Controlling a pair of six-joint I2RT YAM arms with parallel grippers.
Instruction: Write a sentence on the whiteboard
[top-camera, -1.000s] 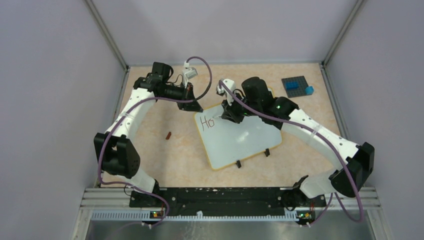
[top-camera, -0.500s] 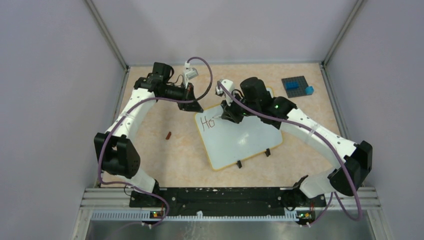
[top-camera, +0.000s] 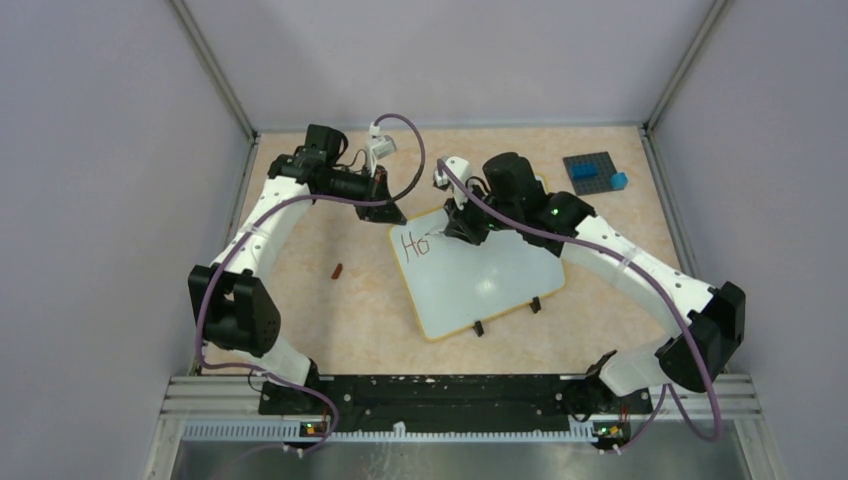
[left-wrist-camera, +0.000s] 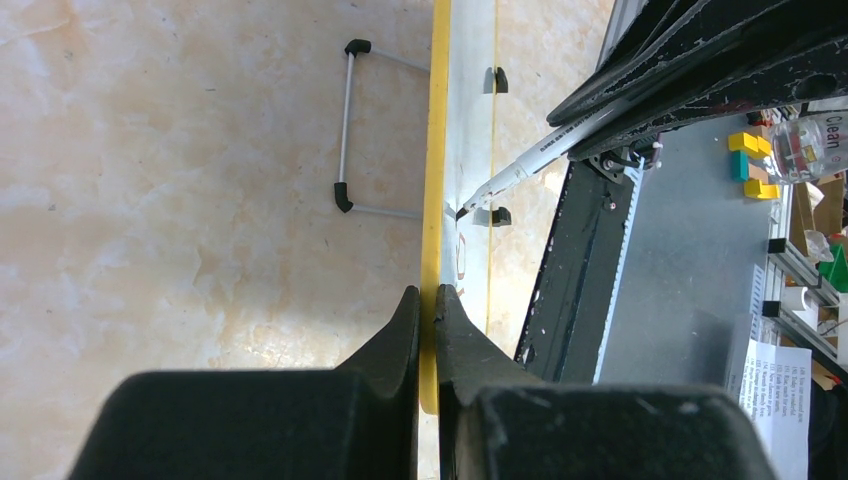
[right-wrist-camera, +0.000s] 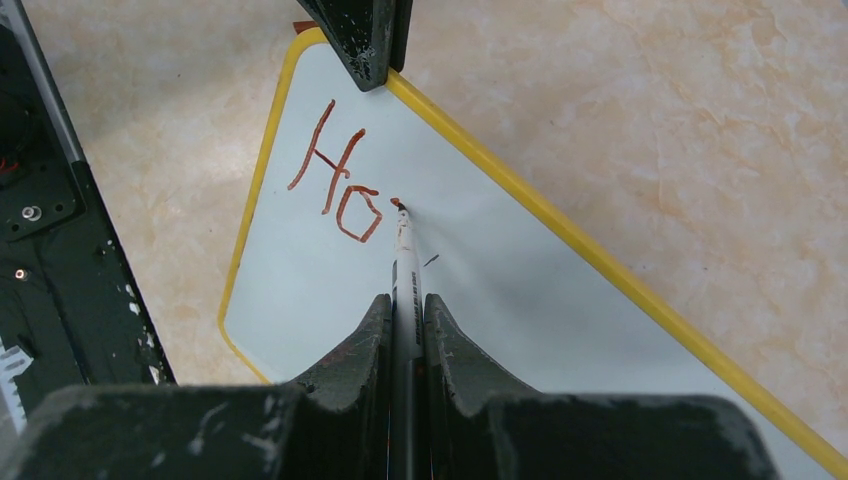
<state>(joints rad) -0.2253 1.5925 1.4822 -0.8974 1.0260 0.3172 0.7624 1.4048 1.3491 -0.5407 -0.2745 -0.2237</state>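
Letters of the sentence (right-wrist-camera: 340, 185), just two reading "Ho", are sitting on one whiteboard (top-camera: 480, 280) propped at a slant on the desk (top-camera: 350, 320); right fingers (right-wrist-camera: 360, 350) are clenching one marker (right-wrist-camera: 403, 250), left fingers (left-wrist-camera: 395, 340) are pinching the board's yellow rim.

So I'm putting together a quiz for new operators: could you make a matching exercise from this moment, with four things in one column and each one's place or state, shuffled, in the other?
Things:
1. marker
2. studded plate
3. left gripper
4. right gripper

Places or states:
A. shut on the whiteboard at its yellow rim
B. at the far right corner, away from the whiteboard
C. shut on the marker
D. tip on the whiteboard, right after the letters Ho

Pairs: 1-D, 2-B, 3-A, 4-C
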